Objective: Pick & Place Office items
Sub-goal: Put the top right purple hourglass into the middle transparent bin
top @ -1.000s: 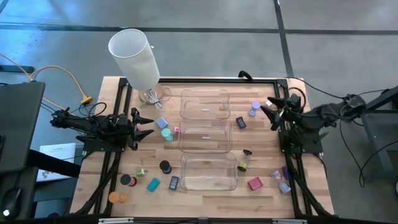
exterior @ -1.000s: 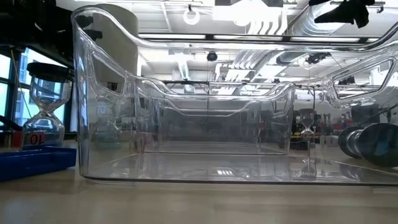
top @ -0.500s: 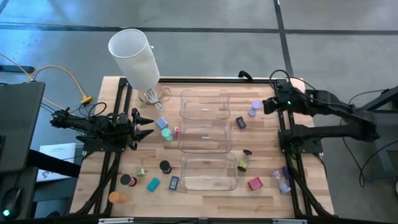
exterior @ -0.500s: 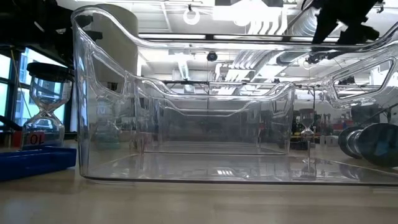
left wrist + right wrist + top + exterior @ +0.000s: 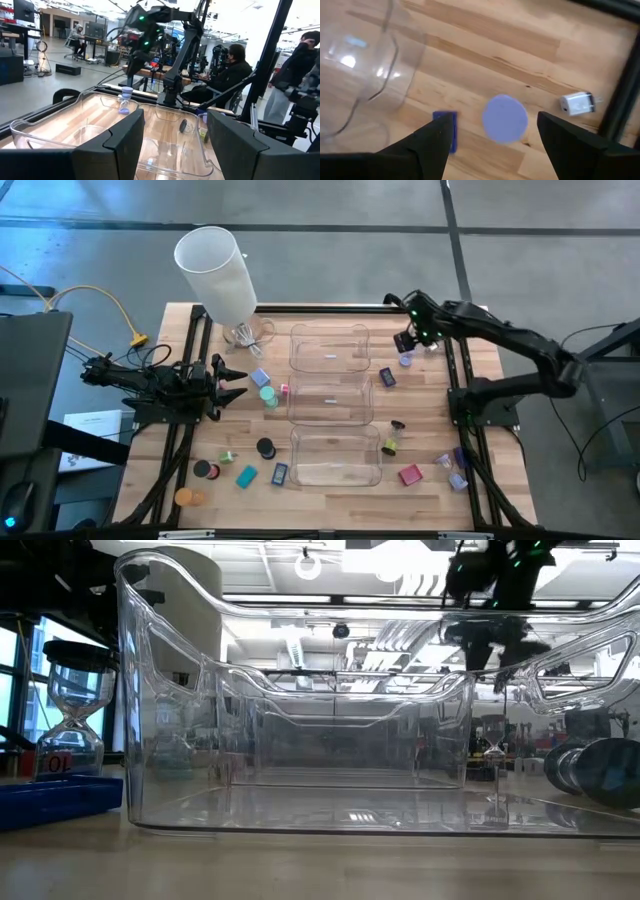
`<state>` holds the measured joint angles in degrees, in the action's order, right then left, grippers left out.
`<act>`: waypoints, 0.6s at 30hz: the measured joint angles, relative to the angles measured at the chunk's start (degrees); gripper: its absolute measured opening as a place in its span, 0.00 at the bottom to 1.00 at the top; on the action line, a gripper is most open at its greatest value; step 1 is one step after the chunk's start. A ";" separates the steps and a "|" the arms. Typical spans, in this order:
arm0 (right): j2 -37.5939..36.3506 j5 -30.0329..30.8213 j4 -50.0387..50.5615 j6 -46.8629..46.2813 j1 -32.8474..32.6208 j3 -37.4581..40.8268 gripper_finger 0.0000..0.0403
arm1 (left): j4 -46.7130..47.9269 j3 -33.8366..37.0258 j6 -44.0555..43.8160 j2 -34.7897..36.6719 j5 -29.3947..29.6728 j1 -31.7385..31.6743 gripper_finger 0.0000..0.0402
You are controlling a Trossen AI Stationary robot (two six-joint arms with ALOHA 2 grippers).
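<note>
Wood: a slatted bench (image 5: 330, 490) carries three clear plastic trays (image 5: 335, 398) in a row down its middle, with small office items scattered either side.
Right gripper: (image 5: 408, 340) reaches in over the far right part of the bench, fingers (image 5: 570, 142) spread wide and holding nothing, directly above a lilac short cylinder (image 5: 504, 119).
Lilac cylinder: stands on the bench near the far right corner, just beside the farthest tray; a dark blue flat rectangle (image 5: 446, 130) lies next to it, toward the trays.
Left gripper: (image 5: 228, 377) waits at the left edge of the bench, fingers (image 5: 120, 147) parted and empty, pointing across at the trays.
Left-side items: a teal cylinder (image 5: 267, 394) and a pale blue block (image 5: 260, 377) lie just off the left gripper's tips.
Near edge: a black disc (image 5: 265, 448), a teal rectangle (image 5: 246, 475) and an orange cylinder (image 5: 184, 497) lie toward the near left corner; a red block (image 5: 410, 475) sits near the right.
Far left corner: a white lamp shade (image 5: 215, 272) stands.
</note>
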<state>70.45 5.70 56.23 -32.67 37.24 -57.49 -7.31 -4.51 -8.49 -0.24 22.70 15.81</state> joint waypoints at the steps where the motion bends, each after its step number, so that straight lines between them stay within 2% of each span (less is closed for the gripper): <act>1: 1.22 -0.30 -0.32 0.29 0.85 0.00 0.69 | 0.00 0.00 0.00 0.01 0.00 0.00 0.53; 7: 6.70 -0.29 -0.14 1.47 3.31 0.00 0.69 | 0.13 0.00 -0.15 0.01 0.00 0.00 0.53; 18: 7.81 -1.55 0.46 0.91 3.29 0.11 0.69 | 2.55 0.00 -0.42 -0.01 0.00 0.00 0.53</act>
<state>78.26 4.14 56.70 -31.76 40.53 -57.38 -4.76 -4.51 -8.91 -0.25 22.70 15.81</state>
